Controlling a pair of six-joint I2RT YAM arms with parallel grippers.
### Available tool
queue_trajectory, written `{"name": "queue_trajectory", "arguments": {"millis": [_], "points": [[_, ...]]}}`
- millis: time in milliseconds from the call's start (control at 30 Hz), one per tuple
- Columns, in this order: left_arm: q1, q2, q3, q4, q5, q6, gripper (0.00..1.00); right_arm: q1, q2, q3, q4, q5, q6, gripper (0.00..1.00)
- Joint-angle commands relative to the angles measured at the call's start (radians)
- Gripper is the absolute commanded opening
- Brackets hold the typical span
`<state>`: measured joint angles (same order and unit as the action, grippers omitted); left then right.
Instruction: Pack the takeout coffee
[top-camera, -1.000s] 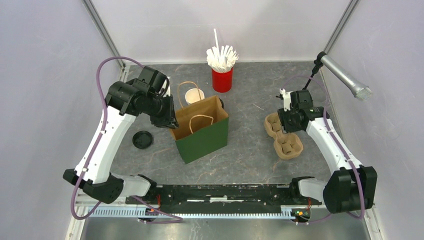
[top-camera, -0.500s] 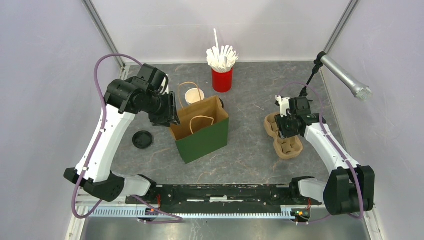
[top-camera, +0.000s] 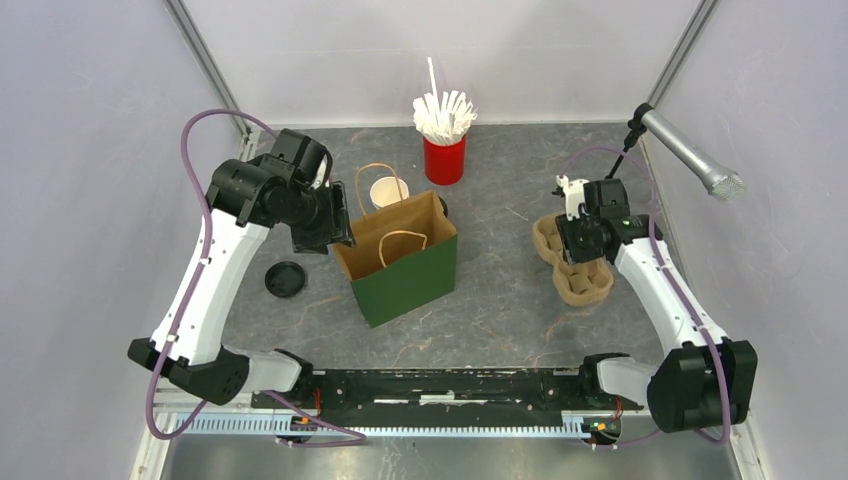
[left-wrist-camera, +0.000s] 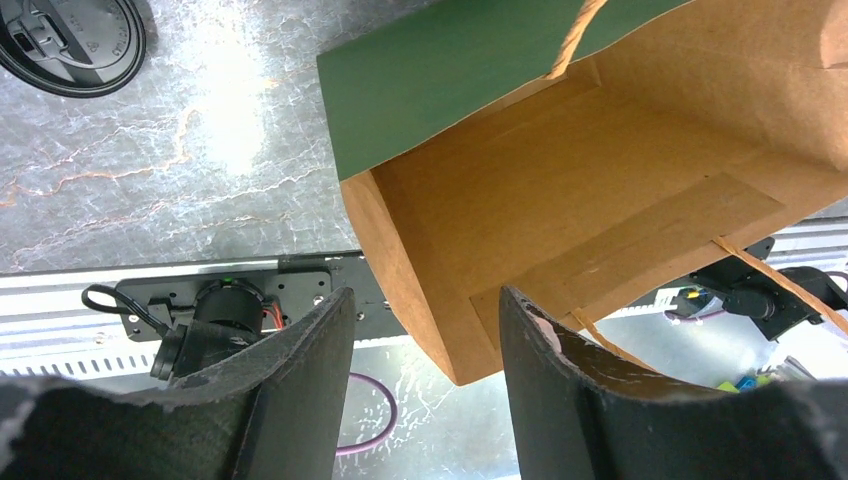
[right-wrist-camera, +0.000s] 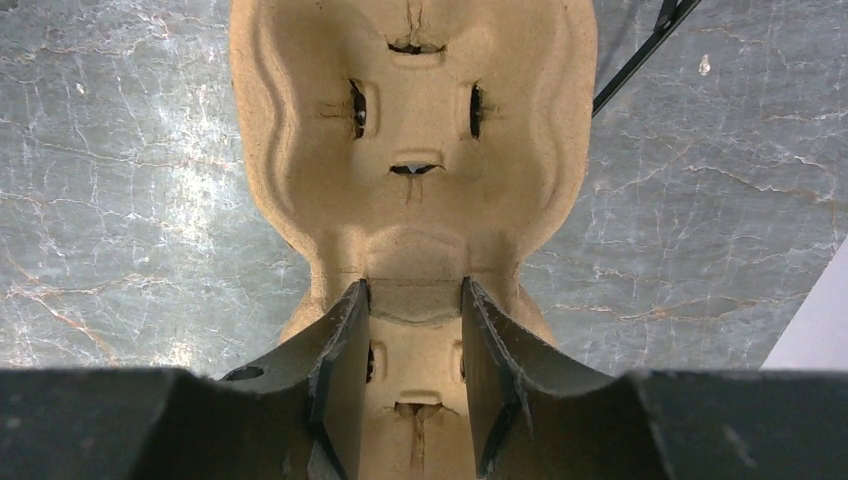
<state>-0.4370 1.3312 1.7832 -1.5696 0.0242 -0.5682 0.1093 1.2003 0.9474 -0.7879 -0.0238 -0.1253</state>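
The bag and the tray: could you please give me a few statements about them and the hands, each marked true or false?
1. The bag stands open. True.
2. The lid lies inside the bag. False: it lies on the table, left of the bag.
3. The right hand straddles the tray's middle. True.
4. The tray holds cups. False: the pockets in view are empty.
5. The left hand is shut. False: it is open, at the bag's rim.
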Motion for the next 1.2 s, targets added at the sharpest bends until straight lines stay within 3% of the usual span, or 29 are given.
{"name": "queue_trajectory", "arguments": {"millis": [0, 200, 600, 767, 1000, 1167], "points": [[0.012, -0.016, -0.018, -0.025, -0.021, -0.036, 0.61, -0.004, -0.044, 0.032, -0.014, 0.016, 0.017, 0.34], [0.013, -0.001, -0.026, 0.006, 0.005, -0.033, 0.61, -0.004, -0.067, -0.134, 0.112, -0.087, 0.059, 0.34], [0.014, -0.016, -0.073, 0.022, 0.025, -0.026, 0.64, -0.004, -0.063, -0.064, 0.059, -0.061, 0.052, 0.35], [0.015, -0.018, -0.054, 0.028, 0.042, -0.025, 0.65, -0.004, -0.068, -0.087, 0.064, -0.067, 0.032, 0.45], [0.014, -0.036, -0.073, 0.03, 0.047, -0.021, 0.65, -0.003, -0.059, -0.092, 0.082, -0.055, 0.005, 0.34], [0.015, -0.043, -0.073, 0.027, 0.046, -0.018, 0.66, -0.004, -0.071, -0.011, 0.002, -0.055, 0.037, 0.36]]}}
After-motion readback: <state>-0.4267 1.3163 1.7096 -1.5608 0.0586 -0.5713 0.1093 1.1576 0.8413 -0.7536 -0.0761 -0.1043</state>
